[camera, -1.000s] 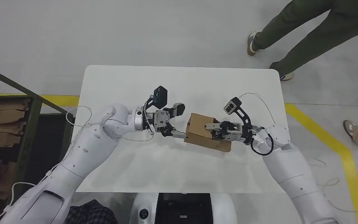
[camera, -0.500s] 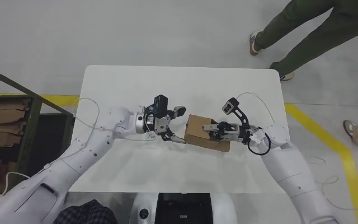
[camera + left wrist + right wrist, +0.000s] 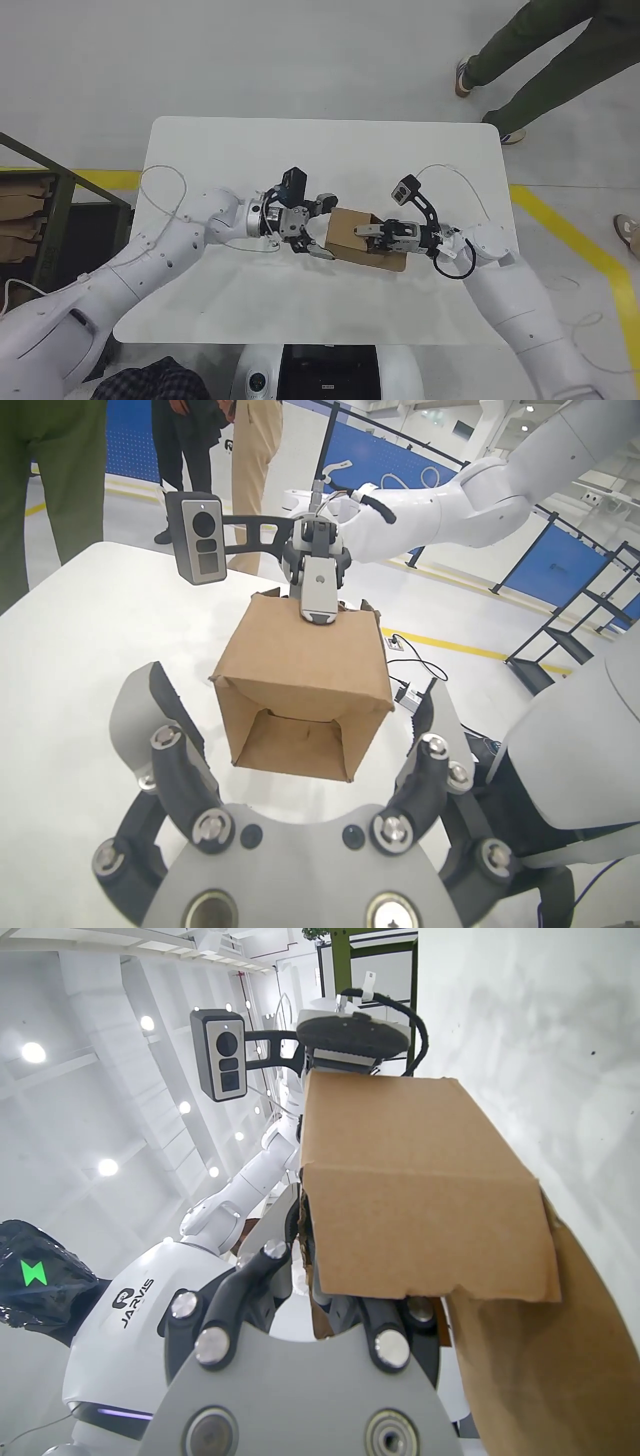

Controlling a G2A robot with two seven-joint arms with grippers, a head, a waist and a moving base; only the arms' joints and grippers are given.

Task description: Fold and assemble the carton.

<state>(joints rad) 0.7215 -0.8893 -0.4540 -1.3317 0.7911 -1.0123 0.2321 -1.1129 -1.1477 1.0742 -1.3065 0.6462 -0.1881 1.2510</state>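
A brown carton [image 3: 358, 236] is held on its side above the middle of the white table [image 3: 210, 150]. Its open end [image 3: 292, 745] faces my left gripper [image 3: 317, 226], whose fingers stand open just short of it, one on each side [image 3: 292, 685]. My right gripper [image 3: 378, 232] is shut on the carton's far wall: one finger [image 3: 318, 595] lies on the outside, and the other is hidden inside. In the right wrist view the carton [image 3: 415, 1208] covers one finger of that gripper [image 3: 320, 1253], and a loose flap [image 3: 540, 1353] hangs near the camera.
A green rack [image 3: 35, 200] holding flat cardboard stands off the table's left side. A thin cable [image 3: 160, 185] loops over the table by the left arm. A person's legs [image 3: 540, 50] are on the floor beyond the far right corner.
My left gripper has moved right, up to the carton's open end, staying open. The carton has shifted slightly left in my right gripper's hold.
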